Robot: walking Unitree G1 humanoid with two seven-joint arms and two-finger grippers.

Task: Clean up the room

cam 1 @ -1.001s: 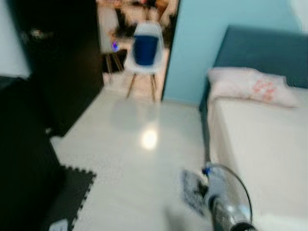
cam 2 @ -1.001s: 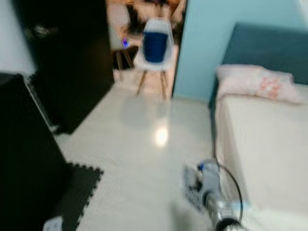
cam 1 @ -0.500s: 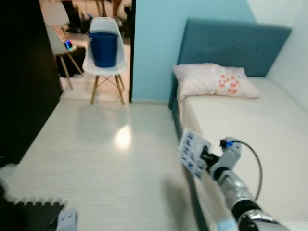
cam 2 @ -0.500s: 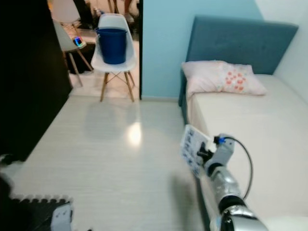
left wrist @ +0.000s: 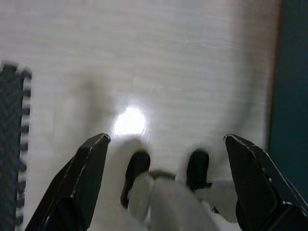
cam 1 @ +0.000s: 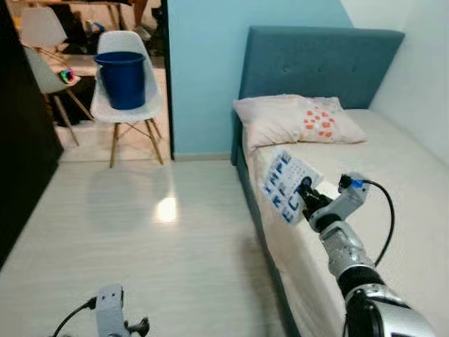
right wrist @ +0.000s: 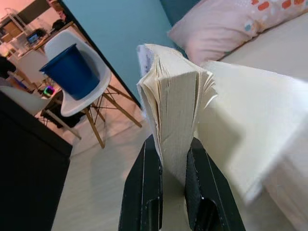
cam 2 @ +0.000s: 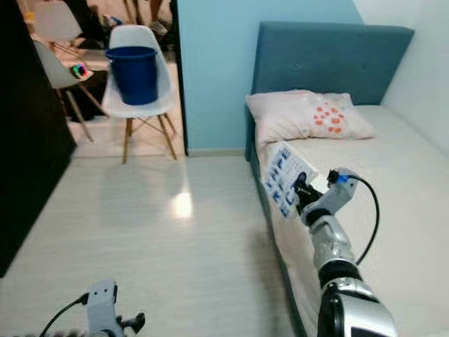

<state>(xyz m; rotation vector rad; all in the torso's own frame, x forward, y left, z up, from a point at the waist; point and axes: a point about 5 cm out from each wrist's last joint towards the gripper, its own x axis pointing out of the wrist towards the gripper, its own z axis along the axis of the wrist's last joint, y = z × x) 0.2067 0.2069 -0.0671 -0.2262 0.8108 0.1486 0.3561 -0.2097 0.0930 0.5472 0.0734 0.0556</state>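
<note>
**One book held over the bed's edge**

One book, its pale cover printed with blue marks, is pinched between the two black fingers of the right gripper, which are closed tight against its covers. In the right wrist view the fanned cream page edges rise out from between the fingers. The book is held up in the air, tilted, above the near side edge of the bed, on the side facing the floor. The silver right arm reaches forward to it from the lower right, with a black cable looping off the wrist.

Beyond the book a pink pillow with orange spots lies at the head of the bed, against a teal padded headboard. A light blue wall stands beside the headboard.

The left gripper hangs low over the pale wood-look floor, its fingers spread wide apart and holding nothing. A dark foam mat edges the floor in its wrist view.

Farther off, past the doorway, a white chair carries a dark blue bucket on its seat, and a second white chair stands just beside it.
</note>
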